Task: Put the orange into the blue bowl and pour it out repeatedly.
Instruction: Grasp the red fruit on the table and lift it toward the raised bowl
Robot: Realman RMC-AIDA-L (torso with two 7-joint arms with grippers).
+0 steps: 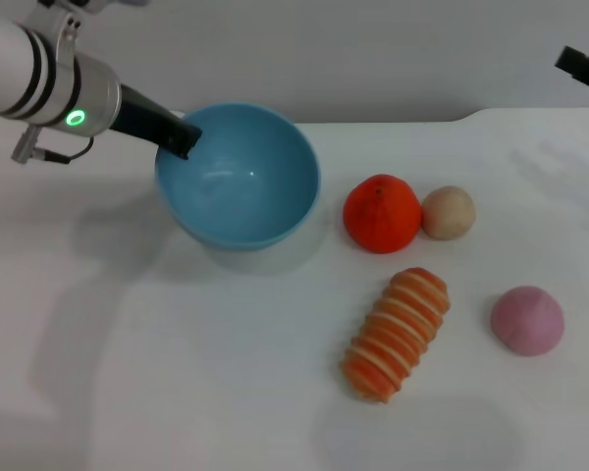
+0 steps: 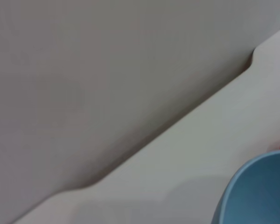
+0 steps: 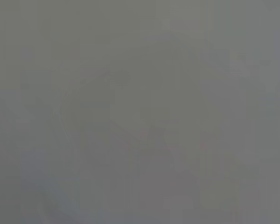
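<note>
Well right of left gripper (image 1: 184,137): orange (image 1: 382,213).

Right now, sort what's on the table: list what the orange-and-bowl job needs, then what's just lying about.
Job:
orange, on the table
blue bowl, nothing in it
left gripper, at the bowl's rim

Lying about:
tan ball, against the orange
striped oblong piece
pink dome
right gripper, moving at the edge

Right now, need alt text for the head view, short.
The left gripper grips the rim of a tilted, empty light blue plastic bowl above a white table. Beside the bowl lie a red-orange toy orange touching a tan ball, a striped orange-and-cream oblong piece and a pink dome. The right arm is moving at the right edge.
</note>
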